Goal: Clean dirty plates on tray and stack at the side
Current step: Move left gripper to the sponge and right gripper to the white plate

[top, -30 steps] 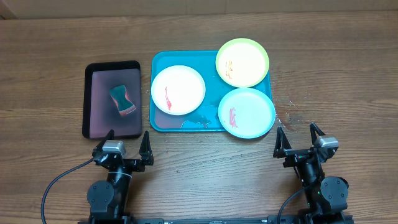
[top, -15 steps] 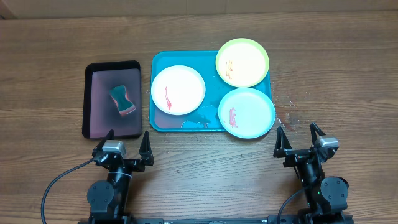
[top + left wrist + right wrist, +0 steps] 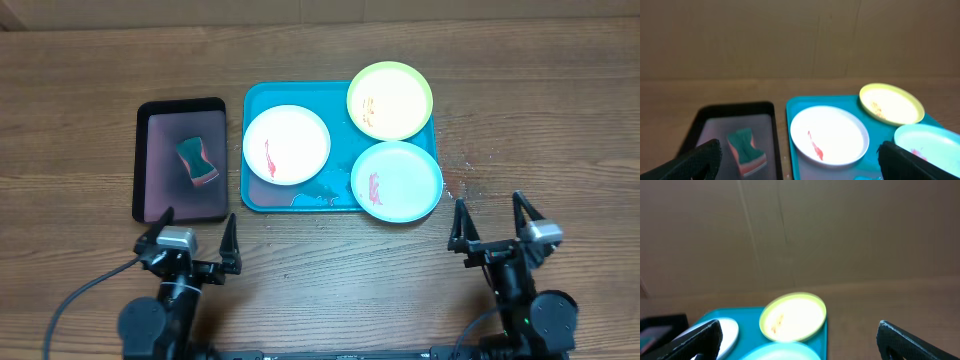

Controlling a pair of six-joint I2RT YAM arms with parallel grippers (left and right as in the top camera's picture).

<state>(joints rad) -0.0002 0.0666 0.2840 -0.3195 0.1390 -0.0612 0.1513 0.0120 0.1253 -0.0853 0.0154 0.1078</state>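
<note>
A wood-grained counter [image 3: 80, 60] is seen, with a turquoise plastic tray [image 3: 256, 100], rectangular with rounded corners and a raised rim, laid about its middle. Three round, smooth plates are carried in it side by side. A white plate [image 3: 286, 144], streaked red, lies at the tray's left side. A yellow-green plate [image 3: 390, 100], flecked orange, overhangs the far right corner. An aqua plate [image 3: 397, 181], smeared red, overhangs the near right corner. A wet patch is seen by the tray's near rim. Just left of the tray a smaller black tray [image 3: 160, 195] with a pinkish inside is set, and a waisted green-and-red sponge [image 3: 197, 162] lies in it. Near the counter's near edge the left claw [image 3: 199, 215] and right claw [image 3: 488, 200] are held spread wide, with nothing between their fingers. Against the earlier frame, the left claw is found shifted slightly toward the near left corner and the right claw toward the right edge. Plates, trays and sponge are unmoved.
</note>
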